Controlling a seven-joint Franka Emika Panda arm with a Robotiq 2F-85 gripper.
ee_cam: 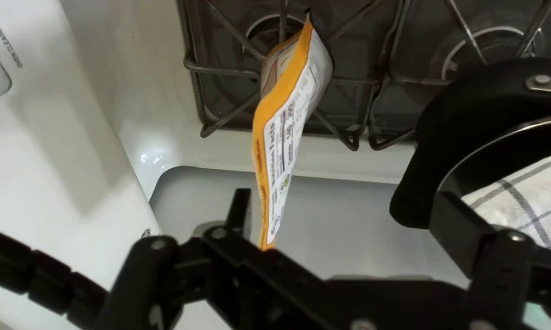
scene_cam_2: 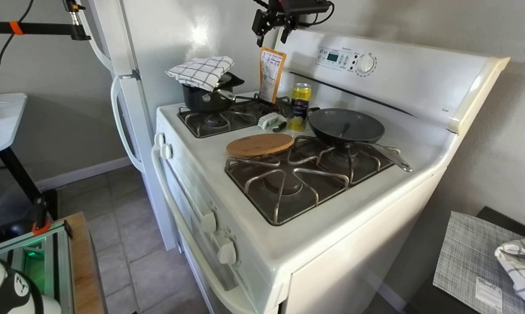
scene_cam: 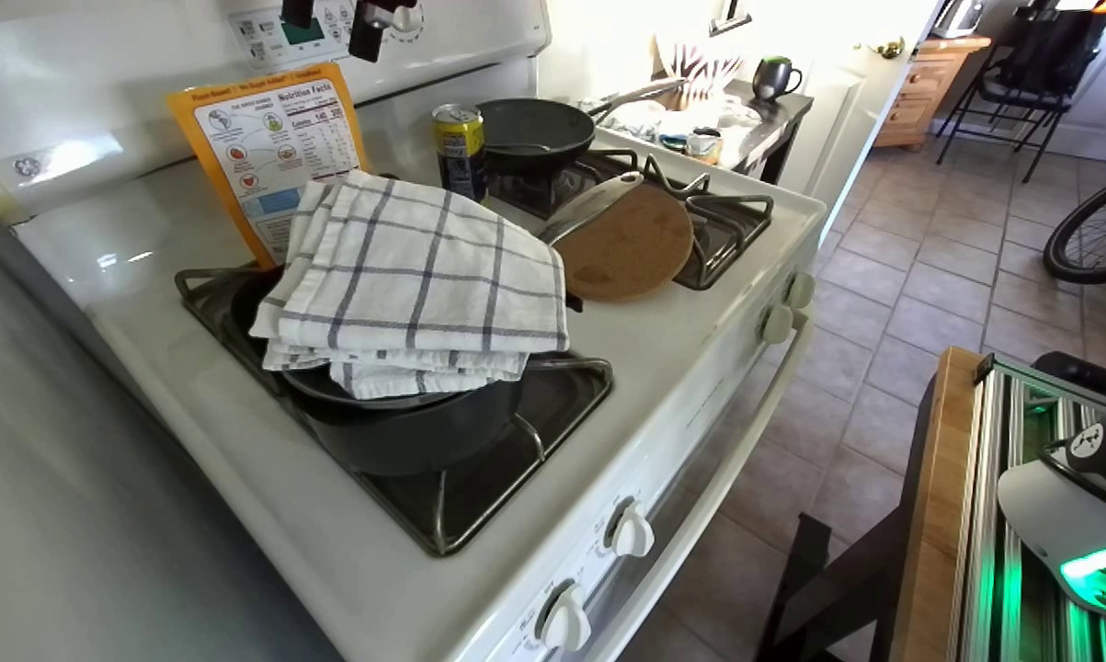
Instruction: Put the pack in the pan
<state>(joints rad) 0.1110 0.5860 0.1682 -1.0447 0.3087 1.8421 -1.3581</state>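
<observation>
Approach in hand, as judged; no grasp yet made. Orange nutrition-label pouch [scene_cam_2: 272, 75] is stood upright on the rear burner grate [ee_cam: 225, 71], toward the back corner of the cooktop [scene_cam_2: 341, 213] on the refrigerator [scene_cam_2: 170, 35] side. The gripper [scene_cam_2: 272, 42] is poised just above the pouch's top edge, jaws spread wide, nothing held; in the wrist view the pouch is seen nearer one jaw. Dark frying pan [scene_cam_2: 354, 122] set toward the opposite back corner, with a drink can [scene_cam_2: 300, 107] between. Next called for: jaws to be centred, lowered and closed on the top edge, then a lift clear of the can.
</observation>
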